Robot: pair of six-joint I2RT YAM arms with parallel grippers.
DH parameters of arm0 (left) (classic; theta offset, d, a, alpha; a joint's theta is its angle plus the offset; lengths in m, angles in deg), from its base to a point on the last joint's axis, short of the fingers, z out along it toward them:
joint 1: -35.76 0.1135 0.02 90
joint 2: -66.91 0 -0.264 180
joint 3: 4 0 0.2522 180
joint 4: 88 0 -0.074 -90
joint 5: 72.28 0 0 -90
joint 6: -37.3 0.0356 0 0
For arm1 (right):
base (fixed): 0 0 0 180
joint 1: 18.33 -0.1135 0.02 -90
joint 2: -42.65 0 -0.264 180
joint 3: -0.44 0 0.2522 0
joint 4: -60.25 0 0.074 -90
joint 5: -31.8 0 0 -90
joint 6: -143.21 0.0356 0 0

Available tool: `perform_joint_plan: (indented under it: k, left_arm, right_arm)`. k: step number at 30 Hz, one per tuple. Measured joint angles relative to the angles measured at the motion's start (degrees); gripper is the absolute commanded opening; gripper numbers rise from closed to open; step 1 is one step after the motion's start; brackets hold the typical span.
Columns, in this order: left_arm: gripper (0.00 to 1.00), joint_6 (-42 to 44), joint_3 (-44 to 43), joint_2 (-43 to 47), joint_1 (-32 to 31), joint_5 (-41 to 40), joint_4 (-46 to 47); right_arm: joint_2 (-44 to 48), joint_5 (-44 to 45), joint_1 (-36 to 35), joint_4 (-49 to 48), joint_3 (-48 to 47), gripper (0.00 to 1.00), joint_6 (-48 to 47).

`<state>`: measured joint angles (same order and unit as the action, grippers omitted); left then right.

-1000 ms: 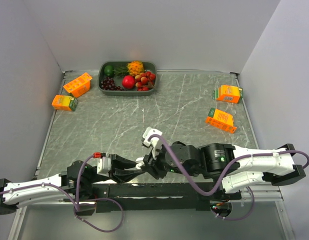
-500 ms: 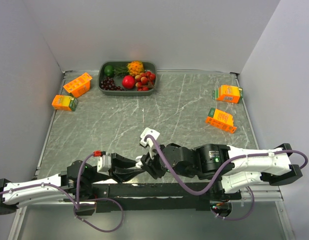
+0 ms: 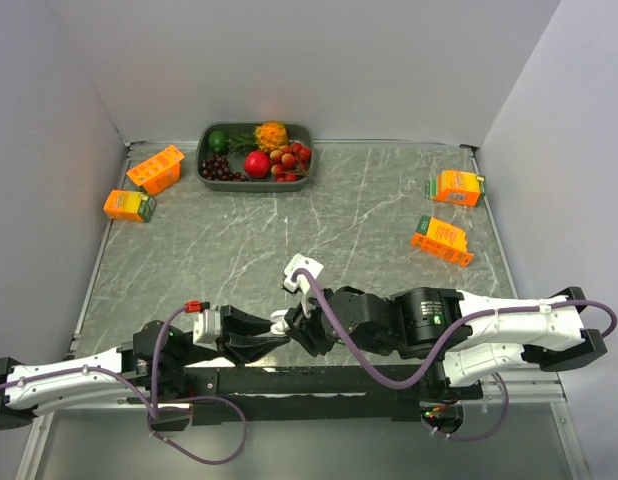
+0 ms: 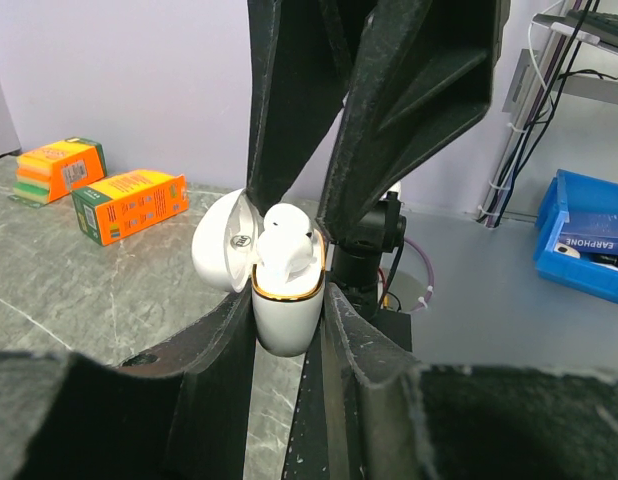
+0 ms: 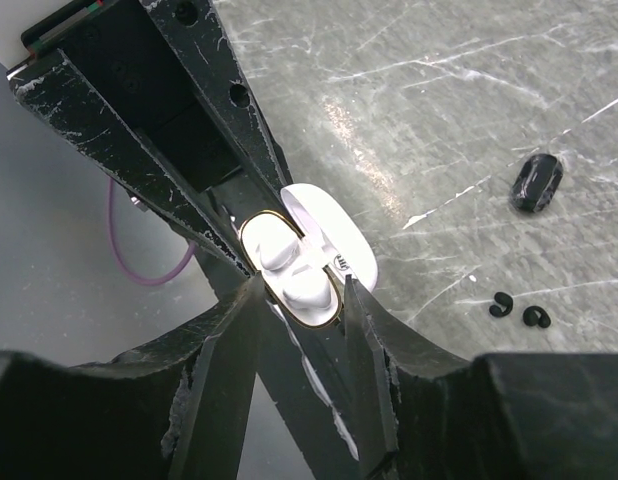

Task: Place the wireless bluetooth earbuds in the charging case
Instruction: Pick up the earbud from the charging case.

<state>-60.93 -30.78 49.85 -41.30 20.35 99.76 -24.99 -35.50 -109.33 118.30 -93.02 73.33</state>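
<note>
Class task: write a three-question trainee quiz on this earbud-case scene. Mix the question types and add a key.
1. Multiple choice: what holds the charging case? A the left arm's fingers; B a human hand; C nothing, it lies flat on the table.
2. True or false: the case's lid is shut.
3. Fill in: the top view shows ___ orange cartons on the table.
Key: 1 A. 2 False: it stands open, with white earbuds seated inside. 3 Four.
</note>
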Motion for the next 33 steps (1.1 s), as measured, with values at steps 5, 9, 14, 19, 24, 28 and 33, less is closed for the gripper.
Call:
perform_joint_plan:
  k: [5,9,14,19,24,28,33]
  left_arm:
    - [0.01,0.0,-0.17,0.11,0.0,0.04,0.0]
    - [0.01,0.0,-0.22,0.31,0.0,0.02,-0.24]
    - [0.01,0.02,-0.22,0.35,0.0,-0.02,-1.44]
    - [0.01,0.0,-0.22,0.35,0.0,-0.09,-2.01]
    - [0.01,-0.02,-0.22,0.35,0.0,-0.2,-2.34]
    - [0.01,0.0,-0.22,0.35,0.0,-0.37,-2.32]
    - [0.01,0.0,-0.22,0.35,0.0,-0.68,-1.97]
  right_arm:
    - [-0.02,0.11,0.0,0.22,0.02,0.4,-0.09]
    - [-0.42,0.31,0.0,0.76,0.0,0.41,-0.07]
    - [-1.29,0.44,0.0,1.22,-0.07,0.38,-0.04]
    - [-1.64,0.63,0.0,1.53,-0.13,0.21,-0.26]
    - [-1.73,1.07,0.0,1.79,-0.13,0.09,-0.15]
    - [-1.73,1.44,0.0,1.92,-0.26,0.0,-0.07]
    - [-1.73,2.08,0.0,2.27,-1.16,0.0,0.07]
